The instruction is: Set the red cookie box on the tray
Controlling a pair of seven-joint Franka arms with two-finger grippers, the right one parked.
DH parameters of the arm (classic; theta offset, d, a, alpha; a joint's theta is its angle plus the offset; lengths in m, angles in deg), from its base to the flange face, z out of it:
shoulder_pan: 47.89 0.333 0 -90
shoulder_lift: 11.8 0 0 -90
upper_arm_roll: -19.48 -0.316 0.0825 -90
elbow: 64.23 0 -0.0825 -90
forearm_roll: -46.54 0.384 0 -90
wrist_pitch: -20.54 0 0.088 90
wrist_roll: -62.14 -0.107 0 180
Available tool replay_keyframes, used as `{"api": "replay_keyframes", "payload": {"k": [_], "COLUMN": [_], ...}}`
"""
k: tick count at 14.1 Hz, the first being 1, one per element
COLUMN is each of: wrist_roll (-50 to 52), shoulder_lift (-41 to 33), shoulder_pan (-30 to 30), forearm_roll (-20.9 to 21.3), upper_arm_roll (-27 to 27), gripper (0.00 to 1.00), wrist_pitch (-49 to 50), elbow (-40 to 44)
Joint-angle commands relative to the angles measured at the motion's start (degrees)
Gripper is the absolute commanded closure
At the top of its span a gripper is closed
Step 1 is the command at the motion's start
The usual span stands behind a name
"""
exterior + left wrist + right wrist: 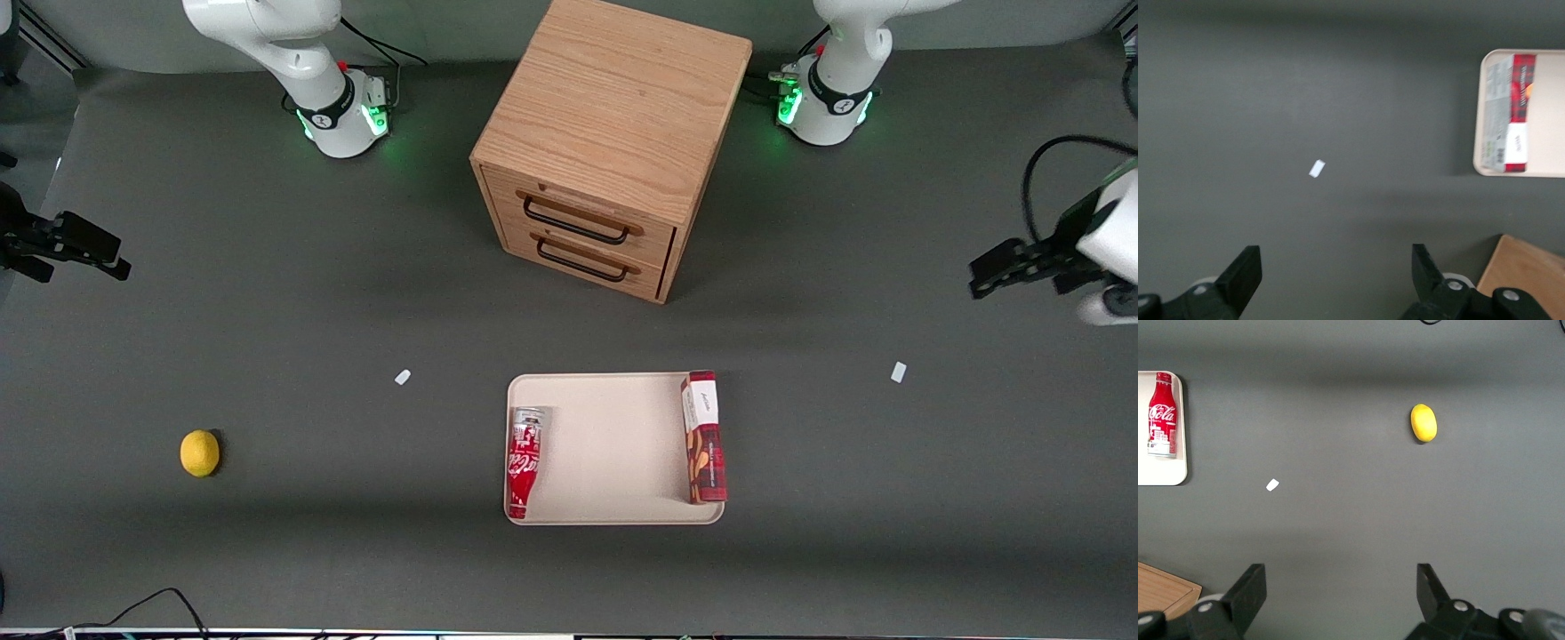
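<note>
1. Red cookie box [703,438] lies flat on the tray [613,444], along the tray edge nearest the working arm's end of the table [267,311]; white end panel points toward the cabinet.
2. In the left wrist view the same box [1511,113] sits just inside the tray [1545,113] rim, long side parallel to it.
3. Left hand [1000,267] is up over bare table at the working arm's end, well apart from tray and box, holding nothing.
4. Its two black fingers [1245,273] stand wide apart in the left wrist view; only dark table surface shows between them.
5. Red cola bottle-can [524,460] lies on the tray too, along the edge toward the parked arm's end, cap end pointing toward the front camera; apart from the box, bare tray between them.
6. Wooden drawer cabinet [613,142] stands farther from the front camera than the tray, two drawers with dark handles, both closed.
7. Lemon [199,453] sits on the table toward the parked arm's end, well apart from the tray.
8. Two small white tags on the table: one [403,377] near the tray corner toward the parked arm's end, one [898,372] toward the working arm's end, near the hand.
</note>
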Motion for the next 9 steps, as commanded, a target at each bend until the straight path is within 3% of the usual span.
{"api": "replay_keyframes", "payload": {"k": [1, 9], "wrist_roll": [-2.7, -4.3], "shoulder_lift": [-4.4, -5.9], "shoulder_pan": [2.4, 2.1], "forearm_roll": [-1.0, -2.4], "upper_arm_roll": [0.5, 0.7], "gripper": [0.0, 0.0], "wrist_pitch": [0.5, 2.1], "elbow": [-4.4, -4.5]}}
